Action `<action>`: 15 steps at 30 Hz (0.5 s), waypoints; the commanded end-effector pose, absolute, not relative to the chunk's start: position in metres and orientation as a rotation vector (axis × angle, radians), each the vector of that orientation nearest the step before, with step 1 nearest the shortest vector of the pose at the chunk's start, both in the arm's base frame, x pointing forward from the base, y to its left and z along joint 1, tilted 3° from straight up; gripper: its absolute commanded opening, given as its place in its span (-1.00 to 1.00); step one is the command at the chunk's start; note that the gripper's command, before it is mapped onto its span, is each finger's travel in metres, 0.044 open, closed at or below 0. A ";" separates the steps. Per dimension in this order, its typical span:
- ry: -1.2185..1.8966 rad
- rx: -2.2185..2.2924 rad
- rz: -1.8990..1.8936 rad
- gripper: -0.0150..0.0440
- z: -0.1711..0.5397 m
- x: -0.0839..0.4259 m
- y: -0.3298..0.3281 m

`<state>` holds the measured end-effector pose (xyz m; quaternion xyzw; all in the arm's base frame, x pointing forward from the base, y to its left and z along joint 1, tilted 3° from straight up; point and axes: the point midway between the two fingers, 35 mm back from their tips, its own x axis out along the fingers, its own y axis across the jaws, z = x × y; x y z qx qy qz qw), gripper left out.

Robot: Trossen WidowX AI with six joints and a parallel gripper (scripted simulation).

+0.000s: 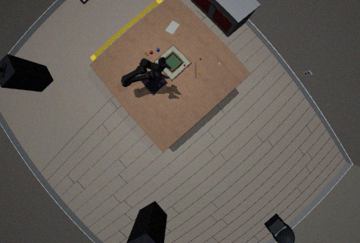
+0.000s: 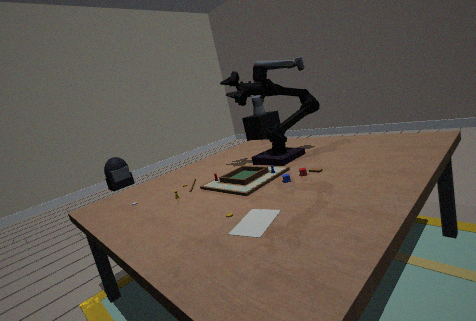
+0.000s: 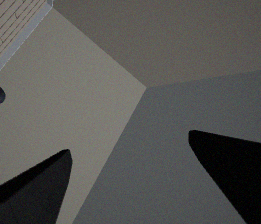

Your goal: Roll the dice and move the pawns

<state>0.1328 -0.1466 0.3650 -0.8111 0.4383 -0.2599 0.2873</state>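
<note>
Neither die has been dropped. In the exterior view the red die point(image 1: 151, 52) point(image 2: 303, 171) and the blue die point(image 2: 286, 178) point(image 1: 158, 49) stand on the bench point(image 1: 162, 123) point(image 2: 320, 263), right of centre in the frame, outside the tray point(image 1: 173, 62) point(image 2: 244, 175). No die is seen on the tray's green floor.

The red pawn point(image 2: 216, 177) point(image 1: 184, 65) stands on the pale board point(image 1: 172, 77) point(image 2: 235, 189) at its left side in the exterior view; the blue pawn point(image 2: 273, 169) stands on the board's right side there. Whether either has advanced cannot be confirmed, but with the dice outside the tray, both moves are judged outstanding.

The hand point(image 2: 225, 89) point(image 3: 131, 146) is released, fingers wide apart with nothing between them, raised above the bench at upper centre of the exterior frame. The wrist view shows walls and a strip of floor, no task item.

Remaining: both dice into the tray, both numbers read, both pawns moved forward accordingly, then the arm withdrawn clear. Work is assessed as at its start.

Brands and labels: none legible. The white sheet point(image 1: 172, 27) point(image 2: 255, 223), lower centre of the exterior frame, shows no readable text. Direction arrows and die pips appear too small and dim to make out at this resolution.
</note>
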 end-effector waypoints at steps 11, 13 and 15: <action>0.597 -1.827 -0.157 0.44 0.309 0.256 -0.063; 0.542 -1.736 -0.030 0.44 0.293 0.272 -0.037; 0.509 -1.640 0.097 0.44 0.276 0.284 -0.009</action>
